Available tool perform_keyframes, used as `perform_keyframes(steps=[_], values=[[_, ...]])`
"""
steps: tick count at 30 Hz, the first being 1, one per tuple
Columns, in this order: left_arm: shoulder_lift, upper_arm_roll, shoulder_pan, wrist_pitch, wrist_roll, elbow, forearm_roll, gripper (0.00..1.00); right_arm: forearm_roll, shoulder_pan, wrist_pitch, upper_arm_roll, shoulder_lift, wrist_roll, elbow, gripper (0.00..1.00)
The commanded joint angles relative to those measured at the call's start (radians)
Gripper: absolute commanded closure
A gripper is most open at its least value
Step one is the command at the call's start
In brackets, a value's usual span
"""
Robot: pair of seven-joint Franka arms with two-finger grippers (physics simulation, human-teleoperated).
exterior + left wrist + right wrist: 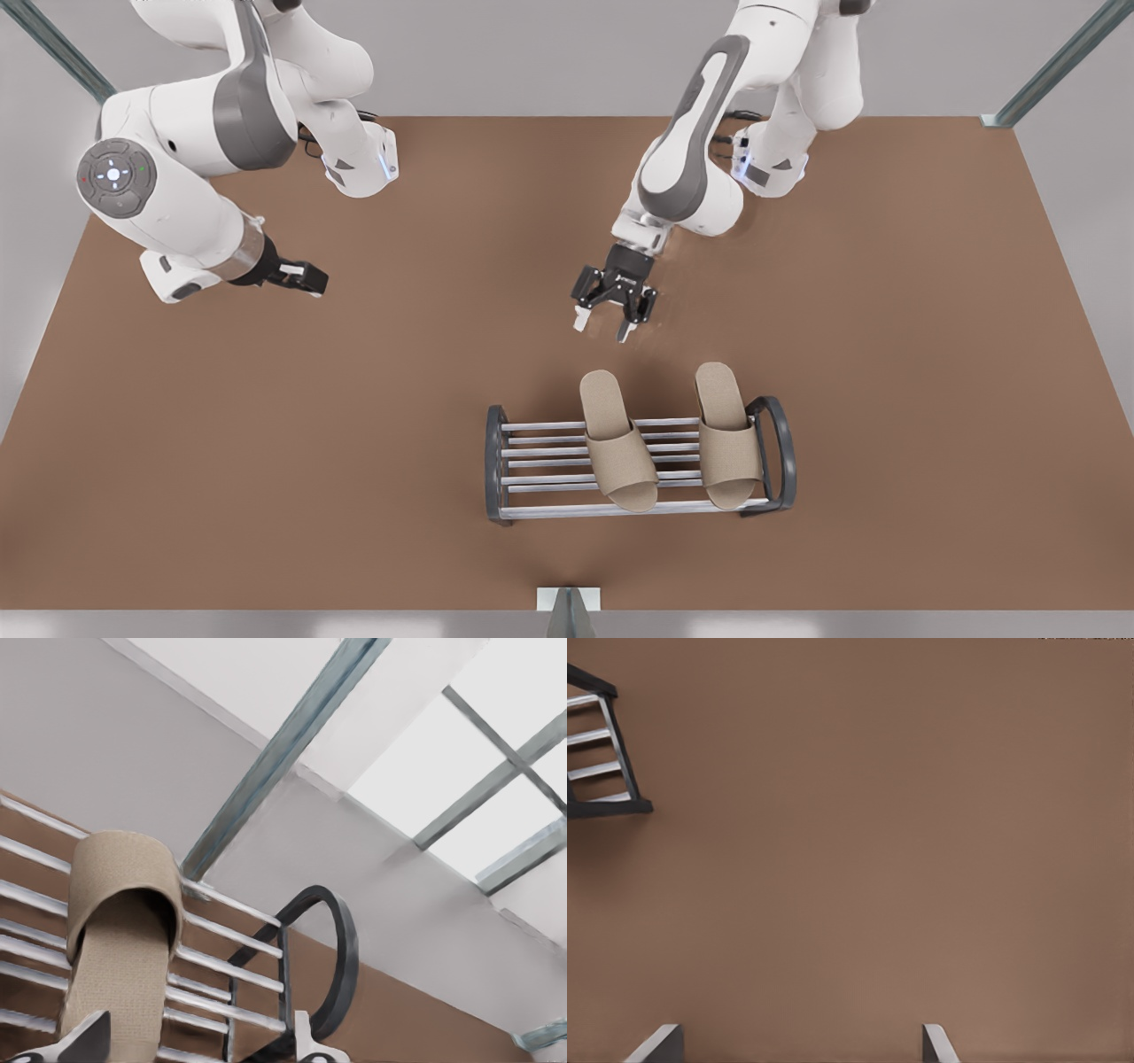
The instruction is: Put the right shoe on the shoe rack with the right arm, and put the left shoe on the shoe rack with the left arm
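Two beige slippers lie side by side on the shoe rack [540, 439], one near its middle [620, 452] and one by the end on the front view's right [728, 443]. Which is the right shoe and which the left I cannot tell. Their heels overhang the rack's far edge. My left gripper [604, 326] hangs open above the table just behind the middle slipper's heel, holding nothing. Its wrist view shows a slipper [120, 921] on the silver bars beside a dark arched end frame [341, 948]. My right gripper [306, 279] waits open at the front view's left, far from the rack.
The brown table [886, 399] stretches wide on both sides of the rack. In the right wrist view, bare tabletop [877, 859] lies under the gripper, with a corner of the rack [611, 771] at the edge. Both arm bases stand at the table's far edge.
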State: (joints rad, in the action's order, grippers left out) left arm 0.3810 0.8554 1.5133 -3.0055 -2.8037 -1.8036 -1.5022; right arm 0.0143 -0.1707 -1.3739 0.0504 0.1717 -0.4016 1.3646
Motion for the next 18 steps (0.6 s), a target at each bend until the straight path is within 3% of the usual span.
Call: perform_keyframes(steps=[1,2,3,4,5,6,7,8,9,10,11,12,13,18], values=[[0.013,-0.049,0.079,1.328,1.977,0.163,1.159,0.00,-0.025,-0.007,0.007,0.000,0.003,0.118,-0.001,0.00],[-0.019,-0.020,-0.080,1.573,2.259,0.420,1.370,0.00,-0.027,-0.009,0.007,0.000,0.003,0.118,-0.001,0.00],[-0.021,0.121,-0.177,1.646,2.406,0.539,1.531,0.00,-0.022,0.002,0.007,0.002,0.003,0.121,-0.002,0.00],[-0.021,0.287,-0.197,1.648,2.657,0.543,1.615,0.00,-0.020,0.005,0.007,0.000,0.003,0.121,-0.013,0.00],[-0.013,0.327,-0.301,1.631,2.832,0.541,1.679,0.00,-0.022,0.003,0.007,0.000,0.003,0.122,-0.013,0.00],[-0.011,0.090,-0.551,1.577,2.850,0.541,1.679,0.00,-0.022,-0.001,0.006,0.000,0.008,0.121,-0.013,0.00],[-0.048,-0.283,-0.832,1.582,2.770,0.586,1.561,0.00,-0.023,-0.004,0.006,0.000,0.009,0.121,-0.013,0.00],[-0.091,-0.553,-1.042,1.579,2.739,0.584,1.479,0.00,-0.027,-0.010,0.006,0.002,0.011,0.121,-0.013,0.00],[-0.116,-0.751,-1.206,1.576,2.739,0.576,1.433,0.00,-0.025,-0.012,0.006,0.005,0.014,0.121,-0.013,0.00],[-0.227,-0.920,-1.363,1.495,2.742,0.433,1.409,0.00,-0.025,-0.012,0.006,0.005,0.015,0.122,-0.013,0.00],[-0.320,-1.012,-1.449,1.390,2.751,0.260,1.407,0.00,-0.025,-0.003,0.004,0.005,0.015,0.197,-0.015,0.00],[-0.314,-1.035,-1.458,1.389,2.784,0.233,1.407,0.00,-0.025,0.002,0.006,0.003,0.015,0.316,-0.015,0.00],[-0.313,-1.035,-1.458,1.402,2.932,0.230,1.409,0.00,-0.025,0.003,0.006,0.000,0.014,0.316,-0.015,0.00],[-0.399,-1.027,-1.460,1.462,2.942,0.234,1.410,0.00,-0.024,0.013,0.007,0.000,0.014,0.313,-0.015,0.00]])
